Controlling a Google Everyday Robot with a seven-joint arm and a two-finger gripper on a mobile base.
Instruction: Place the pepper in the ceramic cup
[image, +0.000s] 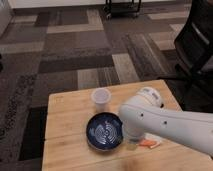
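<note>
Camera view: pepper (147, 143) flat on the table (65, 120), near the front edge, at picture right of the bowl (104, 131); close beside the gripper (133, 139), on its picture-right side, and partly under the lower edge of the arm (167, 124); touching the gripper or apart from it, cannot tell.

Gripper low over the table, between the bowl's right rim and the pepper, mostly hidden by the round end of the arm; open or shut, cannot tell.

Long axis of the pepper about left to right across the picture, nearly parallel to the table's front edge; which end is the tip, cannot tell; right end just beside a pale block (131, 146) that lies to the right of the gripper.

Arm thick and white, coming in from the right edge of the picture, running leftward over the right part of the table, then bent down at its rounded end beside the bowl.

Cup (101, 96) upright behind the bowl, near it, well apart from the pepper; inside of the cup not clear.
</note>
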